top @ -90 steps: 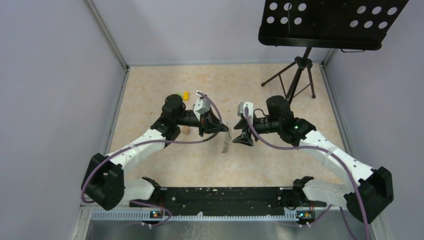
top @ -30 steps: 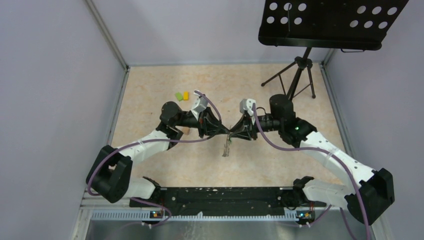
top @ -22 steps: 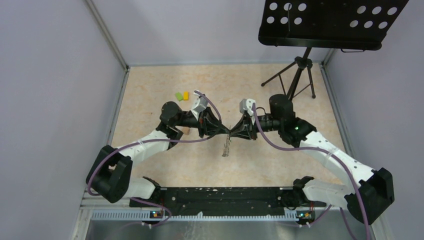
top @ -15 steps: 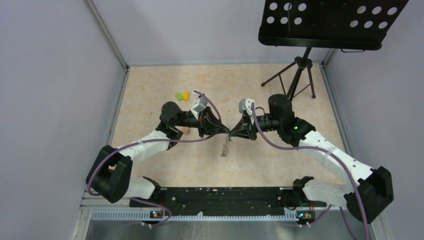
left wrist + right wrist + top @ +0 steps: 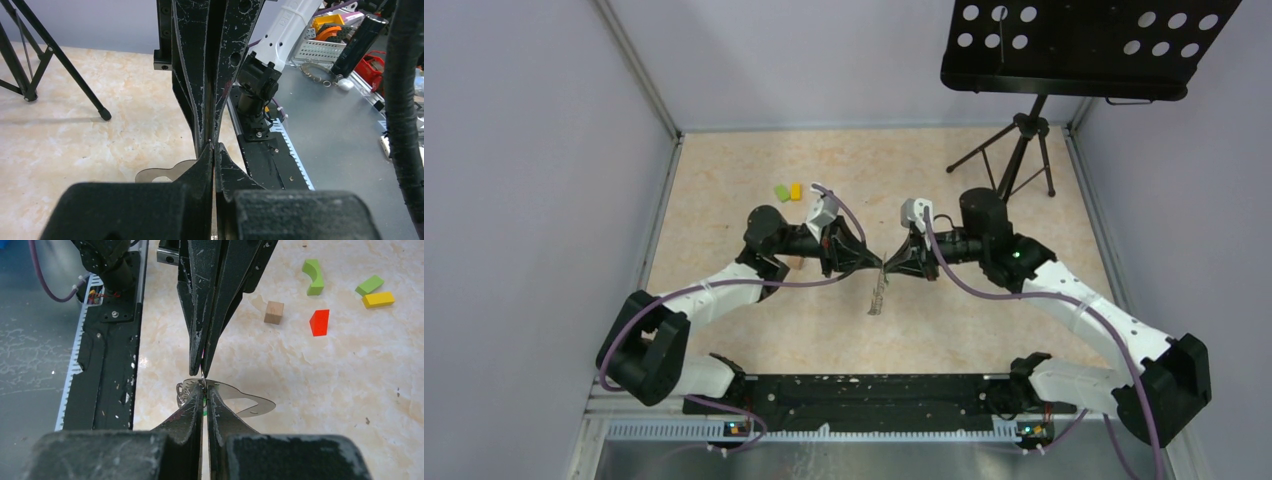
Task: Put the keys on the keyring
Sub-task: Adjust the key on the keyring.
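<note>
My left gripper (image 5: 876,265) and right gripper (image 5: 890,266) meet tip to tip above the middle of the table, both shut. A bunch of silver keys (image 5: 877,295) hangs just below that point. In the right wrist view the keyring (image 5: 243,401), a flat grey oval loop, juts sideways from the tips. A coiled wire ring (image 5: 183,392) sits beside it, and a green tag (image 5: 204,412) shows between my right fingers (image 5: 190,412). The left wrist view has my left gripper (image 5: 214,146) shut against the right one's tips, with the keyring (image 5: 162,173) showing to its left.
Small blocks lie at the far left: a green arch (image 5: 313,276), a green one (image 5: 370,285), yellow (image 5: 378,299), red (image 5: 319,322), and a tan cube (image 5: 274,312). A music stand's tripod (image 5: 1014,150) stands at the back right. The black base rail (image 5: 864,390) runs along the near edge.
The right gripper stayed nearly in place and closed its open fingers at the left gripper's tips, shutting within the last second. The left gripper stayed shut, and the hanging keys barely moved.
</note>
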